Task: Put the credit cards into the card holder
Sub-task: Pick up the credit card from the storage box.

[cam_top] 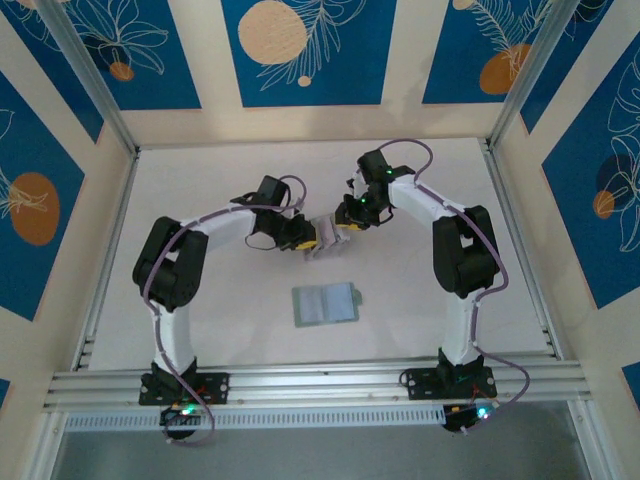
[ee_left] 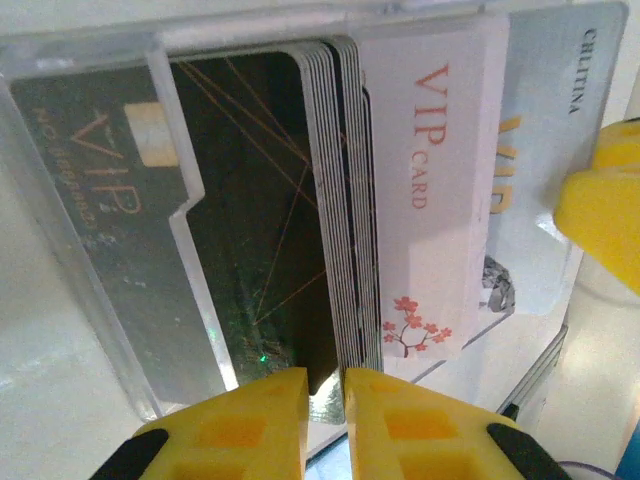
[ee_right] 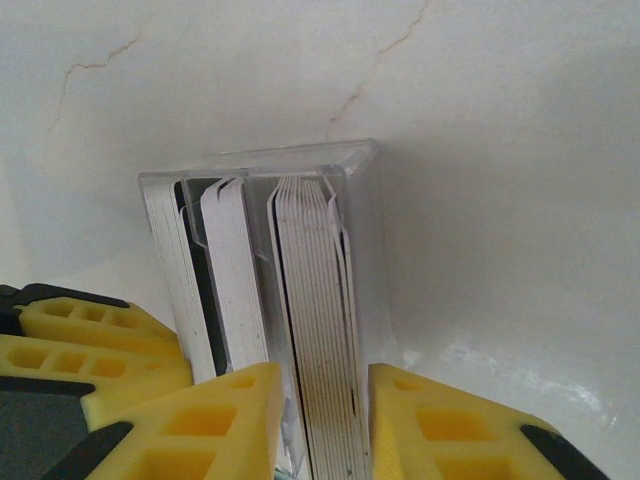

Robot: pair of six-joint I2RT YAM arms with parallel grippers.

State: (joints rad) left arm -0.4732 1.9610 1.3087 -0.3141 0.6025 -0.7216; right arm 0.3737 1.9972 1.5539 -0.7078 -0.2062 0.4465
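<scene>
While your left gripper (ee_left: 326,410) clenched cards in the clear box (ee_left: 90,250) at the middle of the table (cam_top: 200,170) and your right gripper (ee_right: 325,385) straddled its credit cards (ee_right: 315,300), tightness unclear, you seemed mid-extraction, which next called for a straight pull toward the open card holder (cam_top: 325,304) nearer the near edge.

Locate the clear plastic case (ee_right: 260,165) near the middle of the white table (cam_top: 250,330). Aluminium rails (cam_top: 320,385) run along your near edge; blue patterned panels (cam_top: 310,50) line the walls.

White card (ee_left: 430,190): red "VIP CARD". Dark card (ee_left: 110,200): gold "VIP". Pale card (ee_left: 560,120): "CRLITINA", partly hidden gold "VIP".
</scene>
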